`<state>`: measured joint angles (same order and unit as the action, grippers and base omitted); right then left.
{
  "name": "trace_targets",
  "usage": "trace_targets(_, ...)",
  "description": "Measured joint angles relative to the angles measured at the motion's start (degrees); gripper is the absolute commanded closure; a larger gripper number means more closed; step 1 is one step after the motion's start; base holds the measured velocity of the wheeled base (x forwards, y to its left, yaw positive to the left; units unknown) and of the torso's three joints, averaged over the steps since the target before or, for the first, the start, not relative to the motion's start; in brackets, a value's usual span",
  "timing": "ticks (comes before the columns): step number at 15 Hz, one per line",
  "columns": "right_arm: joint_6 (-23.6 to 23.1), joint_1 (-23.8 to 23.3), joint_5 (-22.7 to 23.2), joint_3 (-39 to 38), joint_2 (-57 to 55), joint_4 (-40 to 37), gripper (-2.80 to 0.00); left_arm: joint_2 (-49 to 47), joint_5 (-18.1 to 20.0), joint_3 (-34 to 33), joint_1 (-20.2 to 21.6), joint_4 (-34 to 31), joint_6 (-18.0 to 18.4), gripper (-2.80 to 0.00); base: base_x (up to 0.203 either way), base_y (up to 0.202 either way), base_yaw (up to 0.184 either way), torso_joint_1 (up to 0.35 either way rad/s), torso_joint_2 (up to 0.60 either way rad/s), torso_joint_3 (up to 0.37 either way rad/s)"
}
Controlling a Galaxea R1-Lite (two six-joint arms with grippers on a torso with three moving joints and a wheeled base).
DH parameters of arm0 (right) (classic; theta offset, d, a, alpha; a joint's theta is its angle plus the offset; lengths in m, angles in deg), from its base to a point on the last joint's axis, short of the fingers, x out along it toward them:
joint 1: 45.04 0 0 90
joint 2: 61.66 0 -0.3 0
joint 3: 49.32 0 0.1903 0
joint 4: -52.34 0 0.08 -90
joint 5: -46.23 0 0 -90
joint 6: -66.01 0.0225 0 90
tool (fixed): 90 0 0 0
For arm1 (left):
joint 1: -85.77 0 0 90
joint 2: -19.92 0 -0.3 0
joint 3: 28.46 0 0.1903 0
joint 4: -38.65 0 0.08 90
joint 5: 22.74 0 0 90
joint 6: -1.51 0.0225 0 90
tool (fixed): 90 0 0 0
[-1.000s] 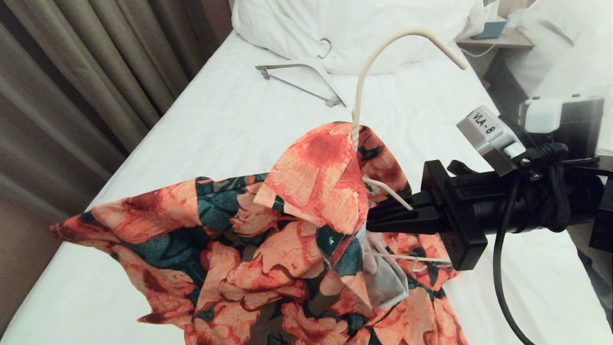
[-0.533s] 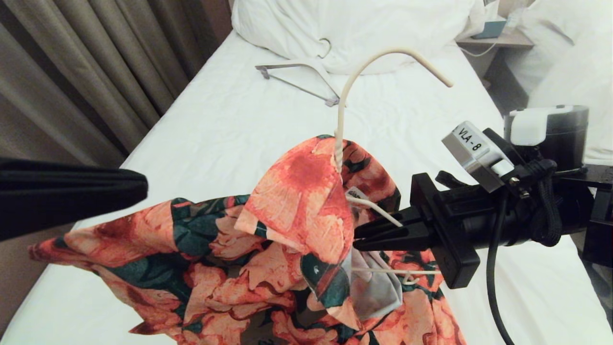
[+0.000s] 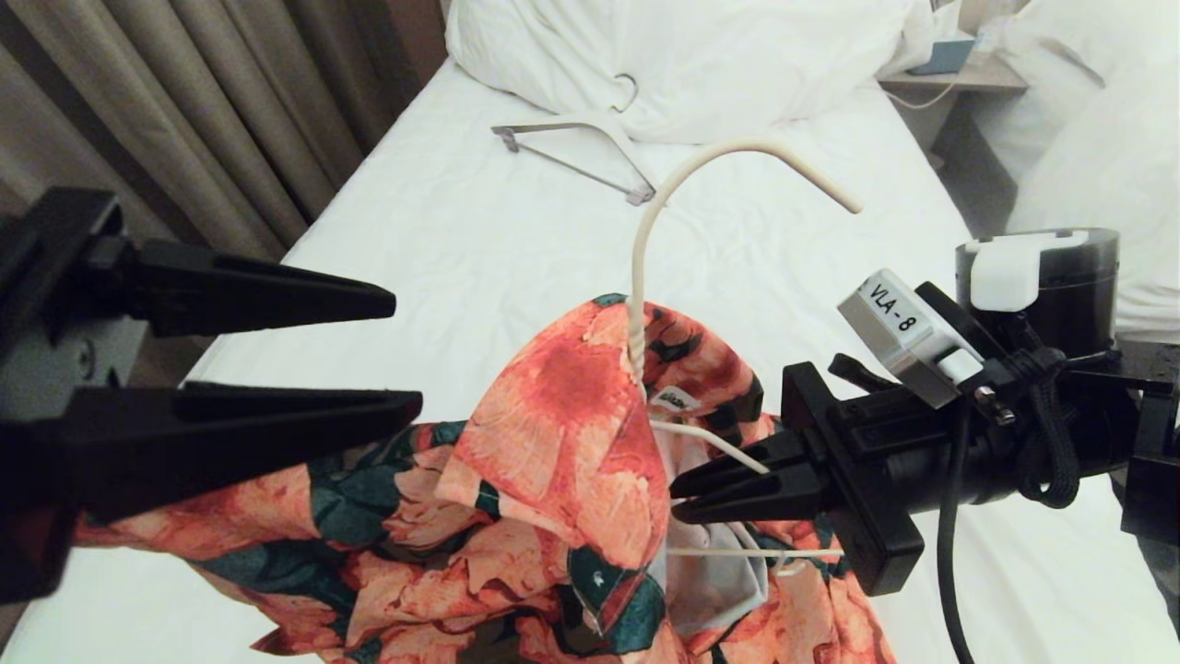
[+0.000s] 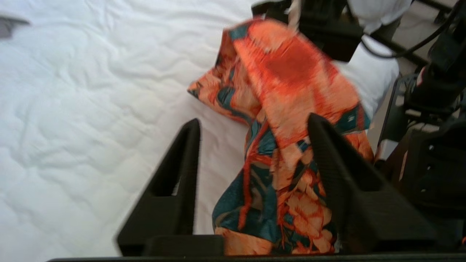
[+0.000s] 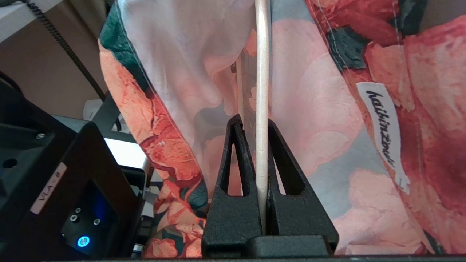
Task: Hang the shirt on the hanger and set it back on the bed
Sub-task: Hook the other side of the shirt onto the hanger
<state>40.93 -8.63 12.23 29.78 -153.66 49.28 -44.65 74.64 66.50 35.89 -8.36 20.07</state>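
Your right gripper (image 3: 678, 493) is clamped on the hanger (image 3: 645, 240) wire, holding the shirt (image 3: 553, 461) up over the near bed (image 3: 461, 240). Your left gripper (image 3: 406, 355) is wide apart, left of the shirt.

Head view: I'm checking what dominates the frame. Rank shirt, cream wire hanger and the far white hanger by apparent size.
1. shirt
2. cream wire hanger
3. far white hanger, though farther from the camera, so its true size is unsure.

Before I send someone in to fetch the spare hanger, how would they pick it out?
On the bed, look just below the pillow heap. The spare hanger lies flat on the sheet. It is thicker and white with a grey metal bar, unlike the thin cream wire hanger held up inside the shirt.
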Motion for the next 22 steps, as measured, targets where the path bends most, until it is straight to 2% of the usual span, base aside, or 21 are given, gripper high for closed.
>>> trace_targets(9, 0.0, 0.8, 0.0, -1.2, 2.0, 0.0, 0.00, -2.3, 0.2, -3.3, 0.0, 0.8, -0.2, -2.80, 0.000, 0.000, 0.000, 0.000, 0.00, 0.000)
trace_targets(14, 0.0, 0.8, 0.0, -1.8, 3.1, 0.0, 0.00, -4.6, 0.2, -6.3, -1.1, 8.6, -2.1, -2.80, 0.000, 0.000, 0.000, 0.000, 0.00, 0.000)
trace_targets(22, 0.0, 0.8, 0.0, -1.9, 3.3, 0.0, 0.00, -6.3, 0.2, -7.8, -3.6, 9.3, -3.9, -2.80, 0.000, 0.000, 0.000, 0.000, 0.00, 0.000)
